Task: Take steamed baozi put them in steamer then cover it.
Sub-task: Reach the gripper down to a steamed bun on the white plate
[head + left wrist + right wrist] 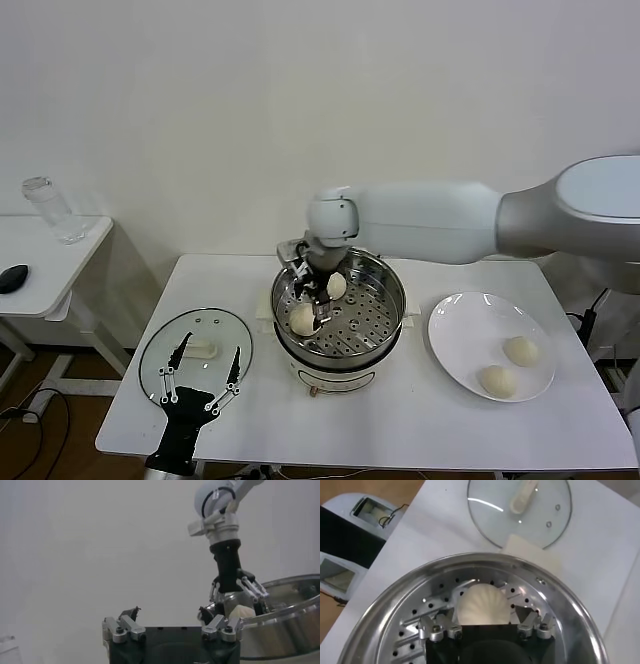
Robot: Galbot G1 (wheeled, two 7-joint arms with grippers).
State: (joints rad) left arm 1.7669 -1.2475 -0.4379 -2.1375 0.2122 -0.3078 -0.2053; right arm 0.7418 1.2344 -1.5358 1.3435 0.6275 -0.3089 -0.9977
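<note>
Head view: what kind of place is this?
Probably a lab mock-up of a kitchen: a steamer, glass lid and plate of buns on a plain white table against a bare wall.

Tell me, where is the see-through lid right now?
In the head view, the glass lid lies flat on the white table, on the robot's left of the steamer, with the left claw held high above the table.

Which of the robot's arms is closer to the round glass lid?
The left. Its tool hovers open over the round glass lid, while the right tool is inside the shiny steel steamer, around a white bun.
</note>
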